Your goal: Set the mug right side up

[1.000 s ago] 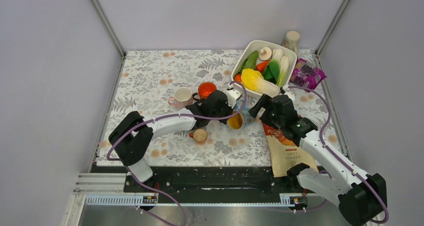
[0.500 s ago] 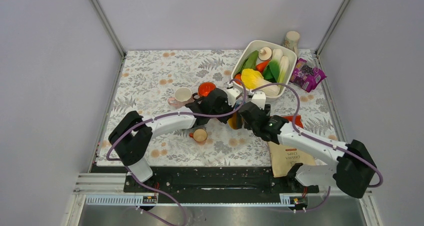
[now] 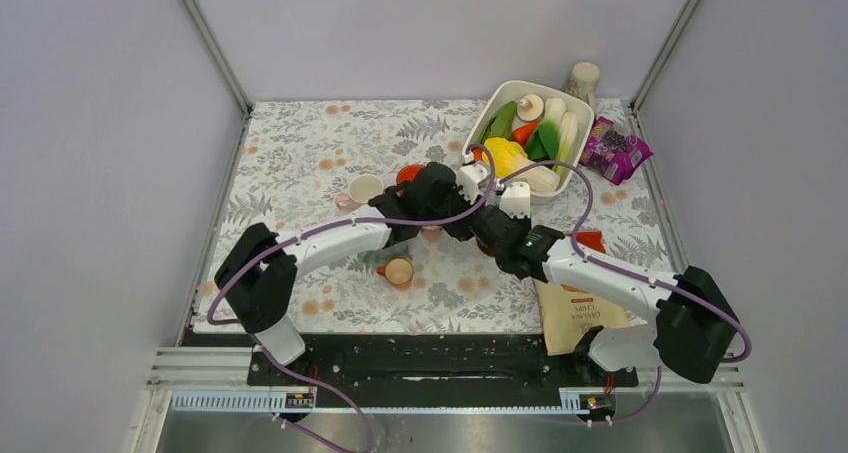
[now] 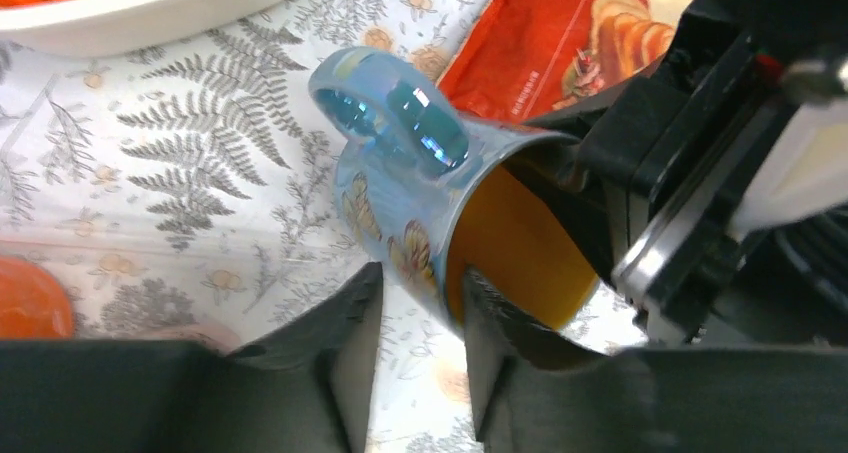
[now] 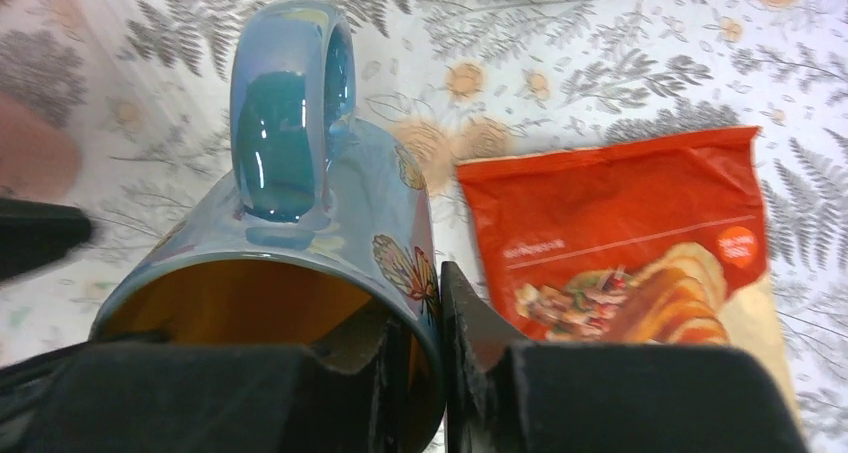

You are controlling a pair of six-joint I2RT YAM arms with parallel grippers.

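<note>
The flower-printed table (image 3: 300,143) was seen to carry a white basin (image 3: 516,84) at its 1 o'clock corner. At 5 o'clock of the basin a brown paper bag (image 3: 578,318) was laid flat, and its lettering could be read as "CASSAVA CHIPS". The bag's 12 o'clock end was printed red. A food picture and a round orange badge were printed on it (the words were too small to be made out). A purple snack bag (image 3: 615,148) was set at 3 o'clock of the basin, its print unreadable.

The mug (image 5: 370,203), glazed blue with butterflies outside and amber inside, was found near the table's middle, at 7 o'clock of the basin, largely hidden from above by both grippers. It was tipped on its side with the handle (image 5: 285,103) uppermost. In the right wrist view its long axis was run from base at 12 o'clock to mouth at 6 o'clock. Whether the cloth was touched could not be told.

The right gripper (image 5: 420,303) was clamped on the mug's wall at the rim, one finger inside and one outside. The left gripper (image 4: 420,278) was set astride another part of the rim with its fingers slightly apart, a slit of cloth being visible between outer finger and wall.
</note>
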